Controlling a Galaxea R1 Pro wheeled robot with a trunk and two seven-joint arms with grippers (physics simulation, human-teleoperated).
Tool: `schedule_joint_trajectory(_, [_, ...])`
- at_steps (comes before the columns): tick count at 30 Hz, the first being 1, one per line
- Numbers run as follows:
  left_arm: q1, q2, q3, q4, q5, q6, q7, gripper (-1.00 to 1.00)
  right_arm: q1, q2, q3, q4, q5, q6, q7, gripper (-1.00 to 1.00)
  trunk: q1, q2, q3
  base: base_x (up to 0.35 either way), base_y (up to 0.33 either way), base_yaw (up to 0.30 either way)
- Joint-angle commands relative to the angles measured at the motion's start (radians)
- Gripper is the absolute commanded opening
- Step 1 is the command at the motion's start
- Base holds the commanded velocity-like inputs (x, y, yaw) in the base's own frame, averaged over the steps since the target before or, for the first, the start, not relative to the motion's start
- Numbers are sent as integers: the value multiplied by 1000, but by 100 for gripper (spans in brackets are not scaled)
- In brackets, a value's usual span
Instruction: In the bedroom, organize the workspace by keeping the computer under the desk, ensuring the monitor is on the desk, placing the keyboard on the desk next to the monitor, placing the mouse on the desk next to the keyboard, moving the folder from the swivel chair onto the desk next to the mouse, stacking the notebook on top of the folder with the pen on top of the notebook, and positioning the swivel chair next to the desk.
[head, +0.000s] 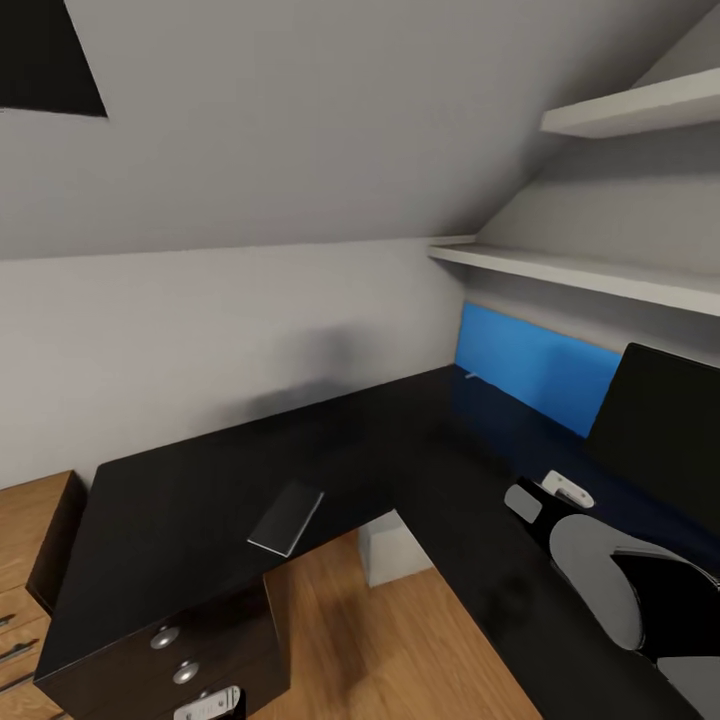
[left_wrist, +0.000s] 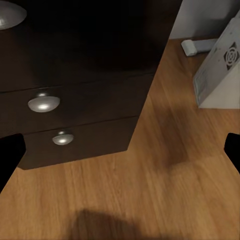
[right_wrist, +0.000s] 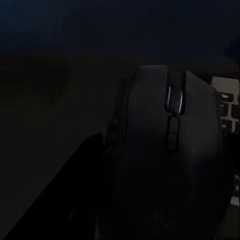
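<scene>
The mouse (right_wrist: 167, 165) is seen close before the right jaws (grip cannot be told); left jaws are wide over the floor (left_wrist: 150, 190).

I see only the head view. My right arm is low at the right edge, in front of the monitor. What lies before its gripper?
Observer: The right wrist view shows the mouse very close, dark against a dark surface. Whether it is gripped, I cannot tell.
Operator: Is the keyboard near it?
Observer: A few pale keys, which look like the keyboard, show just beside the mouse.
Operator: And my left gripper, is it open?
Observer: Yes. In the left wrist view the left gripper is wide open, with only the dark drawer unit and the wood floor in view between its fingers.
</scene>
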Motion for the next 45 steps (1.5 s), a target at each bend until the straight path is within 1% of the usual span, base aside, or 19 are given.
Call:
schedule_joint_trajectory(1, [0,1,-5,-1,10,-6,6,100,-1,5,-4,0,-4,-9,2,-100,4,-8,-4,0,0,73])
schedule_joint_trajectory(6, [0,1,-6,0,10,-5,8,100,-1,13,-4,0,-3,-11,2,-100,23,-43,-20,0,0,72])
schedule_joint_trajectory(12, [0,1,-6,0,8,-5,8,100,-1,16,-3,0,-1,-11,2,-100,46,-85,-39,0,0,5])
schedule_joint_trajectory(14, [0,0,-7,1,7,-5,8,100,-1,25,-3,0,2,-12,1,-100,54,-99,-45,0,0,0])
schedule_joint_trajectory(17, [0,1,-7,1,7,-5,8,100,0,29,-3,0,3,-12,1,-100,65,-120,-54,0,0,0])
schedule_joint_trajectory(30, [0,0,-9,2,6,-6,9,100,0,33,-3,0,4,-13,2,-100,115,-211,-95,0,0,0])
schedule_joint_trajectory(45, [0,0,-10,2,6,-5,9,100,1,31,-3,0,6,-12,1,-100,173,-316,-142,0,0,0])
